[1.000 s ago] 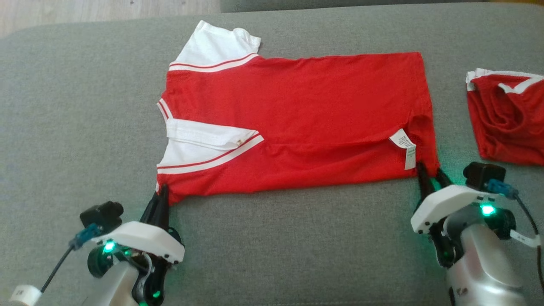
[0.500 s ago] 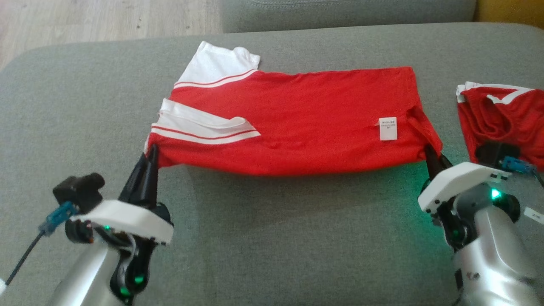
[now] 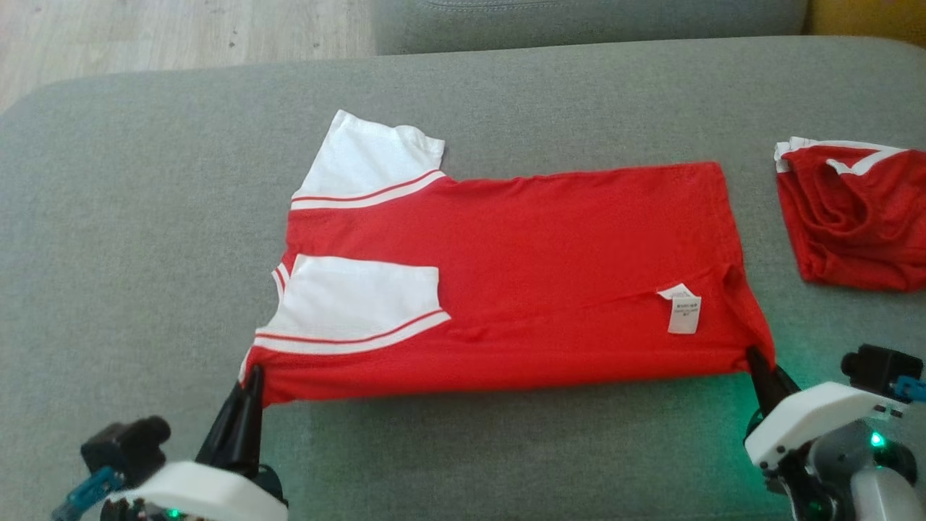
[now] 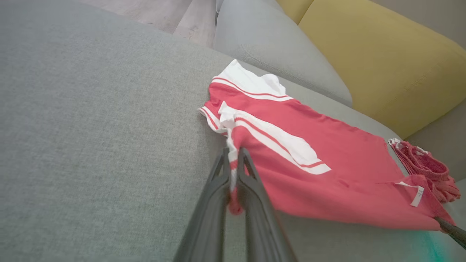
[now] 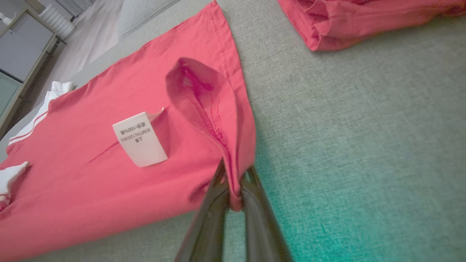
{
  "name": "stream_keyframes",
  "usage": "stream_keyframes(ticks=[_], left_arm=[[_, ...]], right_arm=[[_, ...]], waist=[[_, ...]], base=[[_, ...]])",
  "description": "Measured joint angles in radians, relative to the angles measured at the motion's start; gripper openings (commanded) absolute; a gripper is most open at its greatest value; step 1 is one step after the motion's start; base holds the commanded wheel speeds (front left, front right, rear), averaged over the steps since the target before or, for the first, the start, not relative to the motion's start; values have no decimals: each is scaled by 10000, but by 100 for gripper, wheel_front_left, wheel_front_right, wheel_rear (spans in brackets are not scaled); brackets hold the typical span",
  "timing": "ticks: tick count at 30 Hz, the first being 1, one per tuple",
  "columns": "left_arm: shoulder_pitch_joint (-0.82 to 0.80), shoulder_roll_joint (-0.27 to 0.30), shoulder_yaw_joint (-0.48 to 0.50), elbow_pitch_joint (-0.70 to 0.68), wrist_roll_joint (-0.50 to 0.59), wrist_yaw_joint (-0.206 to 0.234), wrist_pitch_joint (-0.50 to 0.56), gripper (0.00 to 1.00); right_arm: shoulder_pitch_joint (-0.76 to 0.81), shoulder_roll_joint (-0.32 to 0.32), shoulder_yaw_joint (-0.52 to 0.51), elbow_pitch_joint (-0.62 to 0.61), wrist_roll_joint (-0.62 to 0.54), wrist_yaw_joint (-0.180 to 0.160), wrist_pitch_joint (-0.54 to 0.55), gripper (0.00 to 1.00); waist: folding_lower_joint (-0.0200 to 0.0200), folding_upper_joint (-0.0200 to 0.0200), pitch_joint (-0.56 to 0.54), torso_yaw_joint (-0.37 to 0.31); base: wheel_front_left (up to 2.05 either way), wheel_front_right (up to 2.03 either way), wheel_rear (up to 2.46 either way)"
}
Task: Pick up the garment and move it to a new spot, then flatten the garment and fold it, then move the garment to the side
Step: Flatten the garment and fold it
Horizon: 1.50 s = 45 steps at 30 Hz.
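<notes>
Left tool (image 4: 233, 154) and right tool (image 5: 236, 171) pinch garment (image 3: 550, 289) corners; right wrist view resolves label (image 5: 140, 140) print blurred overhead.

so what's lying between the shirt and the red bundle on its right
Nothing: in the head view a strip of bare grey cushion separates the shirt from the bundle, so the two lie apart.

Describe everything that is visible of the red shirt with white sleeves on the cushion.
The red shirt looks like thin knit fabric, with white sleeves edged by red and white stripes. It lies sideways on the grey cushion, folded lengthwise, sleeves to the left, hem to the right. A white care label sticks out near the hem. The left gripper is shut on the near sleeve-side corner and the right gripper on the near hem corner, holding that edge slightly raised.
</notes>
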Motion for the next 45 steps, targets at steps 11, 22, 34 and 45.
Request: stream_keyframes(ticks=[11,22,34,45], left_arm=[[33,-155,4,961,-125,-107,-224,100],[-2802,759,73,727,677,-458,596,100],[-7664,1302,-420,2602,1398,-1603,2773,100],[-9446,1580,-903,5319,1674,-2113,4351,100]], right_arm=[[349,2,-337,-832,82,0,-656,100],[25,2,-268,-2050,-1043,0,-874,100],[-2375,-21,1325,-2615,-1421,0,-836,100],[-3833,-38,2408,-2815,-1578,0,-1020,100]], waist=[[0,0,2,-180],[1,0,519,-407],[3,0,1855,-1109],[3,0,3352,-2217]], base=[[0,0,0],[0,0,0],[0,0,0],[0,0,0]])
